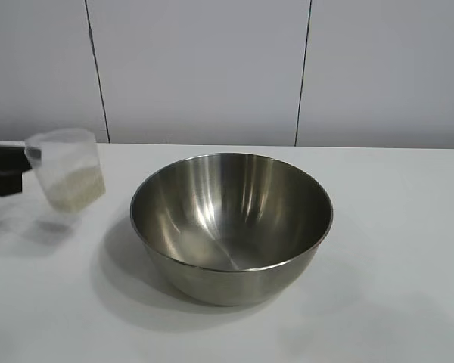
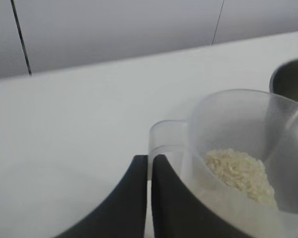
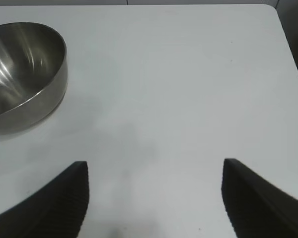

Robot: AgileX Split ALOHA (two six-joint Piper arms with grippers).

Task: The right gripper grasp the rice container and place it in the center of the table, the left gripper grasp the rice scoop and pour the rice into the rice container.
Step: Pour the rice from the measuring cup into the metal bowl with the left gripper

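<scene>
Currently: left end effector [image 2: 150, 171] clamped on scoop [image 1: 65, 178] tab, lifted off desk [image 1: 408, 249] beside bowl [image 1: 231, 224]; rice [image 2: 240, 174] inside. Right end effector [image 3: 154, 191] apart, over bare desk.

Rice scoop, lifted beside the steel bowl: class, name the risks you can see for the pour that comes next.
1. The left pincer pinches only the small side tab of the rice scoop, so the scoop could twist or slip when tipped.
2. The scoop already hangs tilted with the rice heaped to one side; grains may spill onto the table before reaching the rice container.
</scene>
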